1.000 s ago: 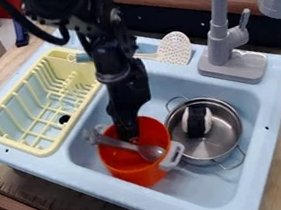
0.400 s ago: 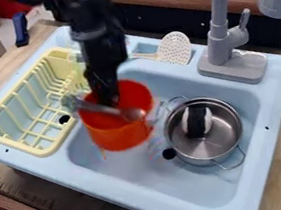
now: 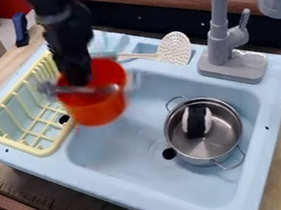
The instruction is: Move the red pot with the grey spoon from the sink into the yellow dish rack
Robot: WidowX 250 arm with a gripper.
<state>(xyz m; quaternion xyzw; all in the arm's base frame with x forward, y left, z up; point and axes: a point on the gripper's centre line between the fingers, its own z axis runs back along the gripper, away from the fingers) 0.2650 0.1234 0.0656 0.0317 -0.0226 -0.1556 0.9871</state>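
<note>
The hand (image 3: pixel 80 81) is down inside the red pot (image 3: pixel 98 110), apparently carrying it beside the yellow rack (image 3: pixel 41 152); its opening I can't tell. Probably light, stiff plastic, best pinched at the rim; the spoon (image 3: pixel 76 90) could slide.

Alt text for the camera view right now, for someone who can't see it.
Black robot arm, its pincer down in a red pot with a grey spoon across it, partly in front of a yellow dish rack. In the blue sink, a steel pot holds a black-and-white object; a grey faucet stands behind.
</note>
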